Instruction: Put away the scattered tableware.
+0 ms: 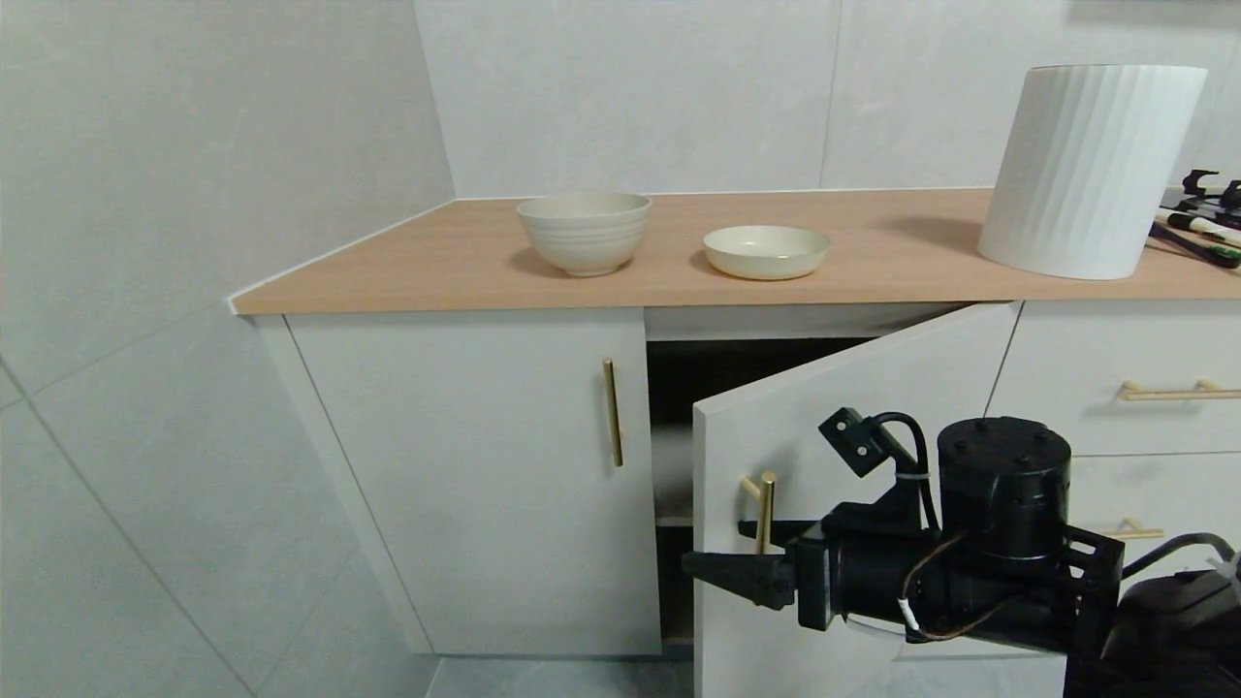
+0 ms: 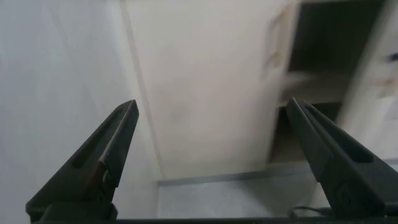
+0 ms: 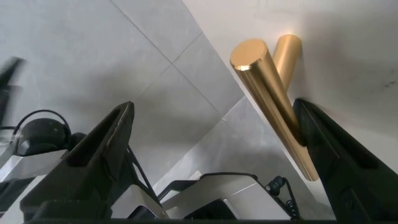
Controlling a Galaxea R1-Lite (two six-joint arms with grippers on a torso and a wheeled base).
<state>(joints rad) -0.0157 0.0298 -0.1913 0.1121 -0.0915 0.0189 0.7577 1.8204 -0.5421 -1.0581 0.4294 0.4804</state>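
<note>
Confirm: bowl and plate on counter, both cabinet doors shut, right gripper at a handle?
No: head view shows the right door swung open, only the left door shut. Bowl and plate on the counter, right gripper at a handle: correct.

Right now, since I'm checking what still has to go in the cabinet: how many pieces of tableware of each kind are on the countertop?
deep bowl: 1
shallow dish: 1
Total: 2, both standing apart on the countertop.
</note>
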